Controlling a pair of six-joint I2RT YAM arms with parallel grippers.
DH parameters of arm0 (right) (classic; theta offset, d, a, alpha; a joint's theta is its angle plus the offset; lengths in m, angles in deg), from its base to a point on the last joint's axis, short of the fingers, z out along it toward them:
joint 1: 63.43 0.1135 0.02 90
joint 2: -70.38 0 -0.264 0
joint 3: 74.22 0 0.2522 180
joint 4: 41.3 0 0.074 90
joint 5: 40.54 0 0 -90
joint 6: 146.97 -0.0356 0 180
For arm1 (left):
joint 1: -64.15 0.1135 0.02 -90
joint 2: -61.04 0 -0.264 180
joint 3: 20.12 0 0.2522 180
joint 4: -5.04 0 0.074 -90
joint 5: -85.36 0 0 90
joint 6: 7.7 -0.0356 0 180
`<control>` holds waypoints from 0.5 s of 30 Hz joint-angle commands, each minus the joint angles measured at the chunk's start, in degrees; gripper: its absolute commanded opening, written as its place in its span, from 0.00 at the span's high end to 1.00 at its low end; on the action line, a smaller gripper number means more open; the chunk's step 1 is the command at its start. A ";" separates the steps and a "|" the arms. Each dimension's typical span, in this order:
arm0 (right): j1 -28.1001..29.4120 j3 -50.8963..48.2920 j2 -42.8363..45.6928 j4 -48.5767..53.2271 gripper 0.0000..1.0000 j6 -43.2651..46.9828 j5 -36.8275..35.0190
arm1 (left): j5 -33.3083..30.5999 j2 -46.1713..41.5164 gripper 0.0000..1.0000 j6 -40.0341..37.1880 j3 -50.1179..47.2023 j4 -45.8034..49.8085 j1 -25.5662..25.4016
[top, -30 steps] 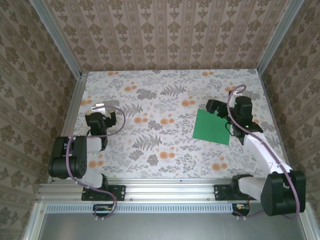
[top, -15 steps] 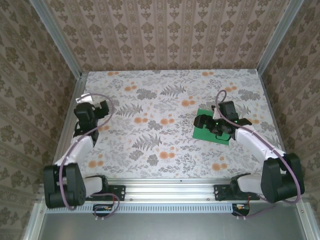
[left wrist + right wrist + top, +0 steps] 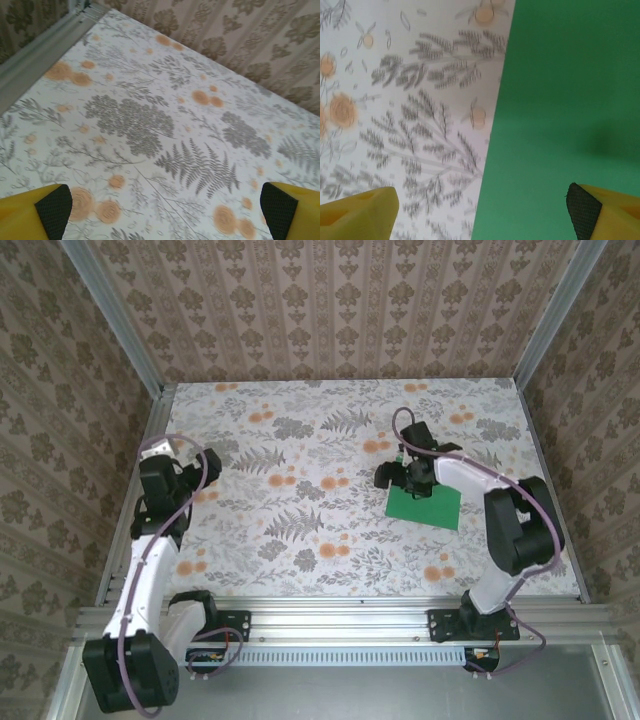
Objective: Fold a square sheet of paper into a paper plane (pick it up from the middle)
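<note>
Right end effector (image 3: pixel 480 212) held over edge of green paper (image 3: pixel 570 100), opened wide (nothing gripped), presumably for pickup. Paper laid flat, unfolded, on surface (image 3: pixel 300 440). Left end effector (image 3: pixel 165 205) opened wide, kept clear.

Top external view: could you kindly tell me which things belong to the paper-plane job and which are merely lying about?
Job: square sheet of paper, lying flat; right end effector, open over its edge; left end effector, open.
Not the job: floral table cover; wallpapered walls; aluminium frame.
</note>
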 commanded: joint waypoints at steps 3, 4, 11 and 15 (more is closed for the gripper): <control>-0.08 6.47 -7.31 4.98 0.11 2.57 -3.26 | 10.62 -3.13 0.00 2.60 -1.34 1.80 0.35; -0.04 7.00 -8.34 5.35 0.12 2.59 -2.91 | 12.02 -3.38 0.00 2.29 -1.32 2.50 0.21; 3.51 6.44 -11.61 6.11 0.14 5.46 3.33 | 14.31 -4.19 0.00 1.84 -3.22 3.22 -4.10; 7.57 5.52 -11.98 7.21 0.18 9.25 6.61 | 10.61 -3.06 0.00 2.05 -3.56 3.14 -9.71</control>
